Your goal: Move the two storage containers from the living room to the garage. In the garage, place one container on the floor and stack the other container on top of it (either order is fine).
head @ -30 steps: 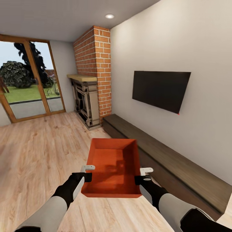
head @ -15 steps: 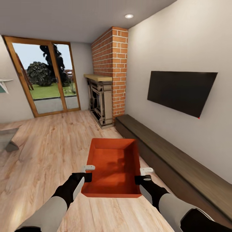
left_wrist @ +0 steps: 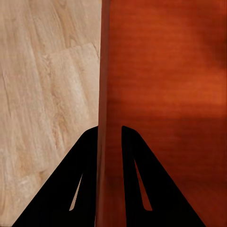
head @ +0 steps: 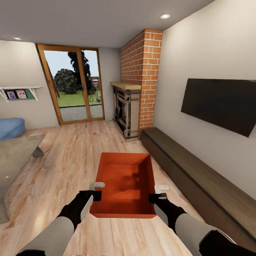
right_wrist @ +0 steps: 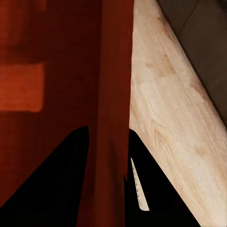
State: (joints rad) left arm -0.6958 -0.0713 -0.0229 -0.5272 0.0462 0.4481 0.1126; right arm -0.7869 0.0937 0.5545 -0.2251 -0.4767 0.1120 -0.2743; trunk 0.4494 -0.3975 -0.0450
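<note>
Orange-red storage container (head: 124, 185) between both arms, left tool (head: 96, 190) and right tool (head: 160, 193) clamping its side walls

no readable text, labels, brands, numbers or signs

Light wood plank floor (head: 78, 149) running up to the glass doors, long low dark cabinet (head: 199, 181) sitting on it along the wall, brick fireplace (head: 133, 110) standing on it at the far end, grey coffee table standing on the planks, blue sofa (head: 10, 127) beyond
</note>
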